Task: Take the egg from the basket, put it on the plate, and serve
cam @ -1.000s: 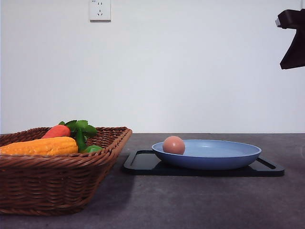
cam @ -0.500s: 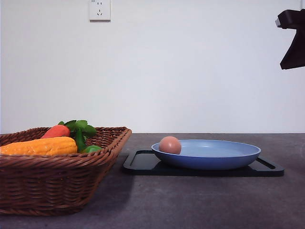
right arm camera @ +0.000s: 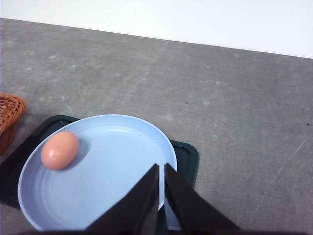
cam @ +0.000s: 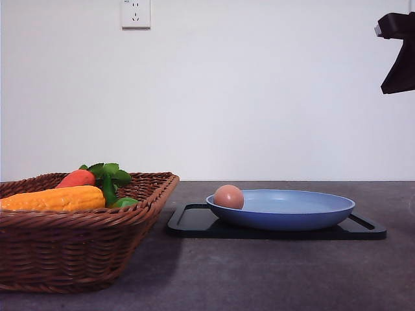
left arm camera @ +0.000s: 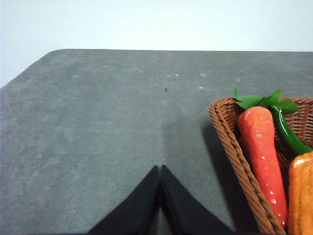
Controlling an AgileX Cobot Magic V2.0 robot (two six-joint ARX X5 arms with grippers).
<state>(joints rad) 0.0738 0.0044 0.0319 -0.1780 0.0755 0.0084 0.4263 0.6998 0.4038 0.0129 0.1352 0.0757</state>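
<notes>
On the grey bench [cam: 272, 278], the egg [cam: 228, 196] has rolled slightly toward the basket-side rim of the plate [cam: 298, 210], transfer apparently done, while both the right hand [right arm camera: 160, 188] and left hand [left arm camera: 160, 193] are closed, empty.

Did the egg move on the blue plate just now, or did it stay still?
It moved a little. The egg rolled slowly toward the basket side of the plate, ending near the plate's rim. Nothing was grabbed or let go. The plate, black tray, basket and its vegetables stayed put, and the right arm held its place up high.
</notes>
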